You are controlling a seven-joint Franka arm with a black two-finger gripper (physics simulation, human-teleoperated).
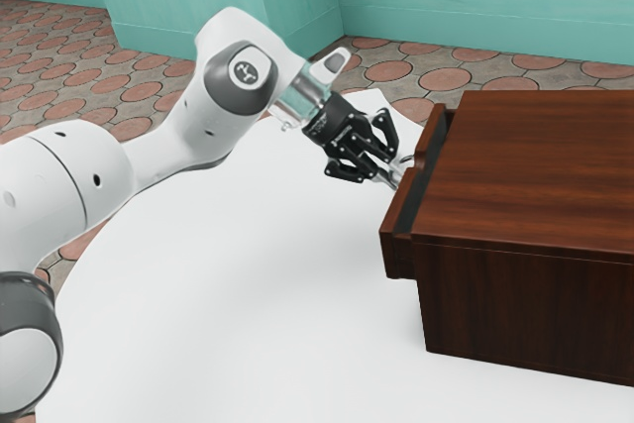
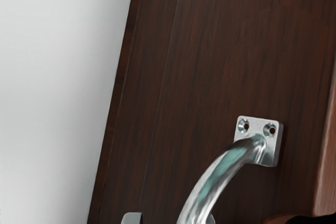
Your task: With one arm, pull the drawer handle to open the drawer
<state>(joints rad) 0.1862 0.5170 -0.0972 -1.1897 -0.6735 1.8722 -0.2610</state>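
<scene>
A dark wooden cabinet (image 1: 535, 215) stands on the white table at the exterior view's right. Its drawer front (image 1: 414, 190) faces the arm and sits a little way out from the cabinet body. My black gripper (image 1: 392, 167) reaches in from the left and is shut on the silver drawer handle (image 1: 402, 171), one finger on each side of the bar. Close under my hand, the curved metal handle (image 2: 223, 179) rises from its screwed mounting plate (image 2: 258, 139) on the drawer front (image 2: 210, 66).
The white tabletop (image 1: 228, 294) spreads in front of and to the left of the cabinet. My white arm (image 1: 149, 156) crosses the upper left. Beyond the table are a tiled floor (image 1: 89, 76) and teal walls.
</scene>
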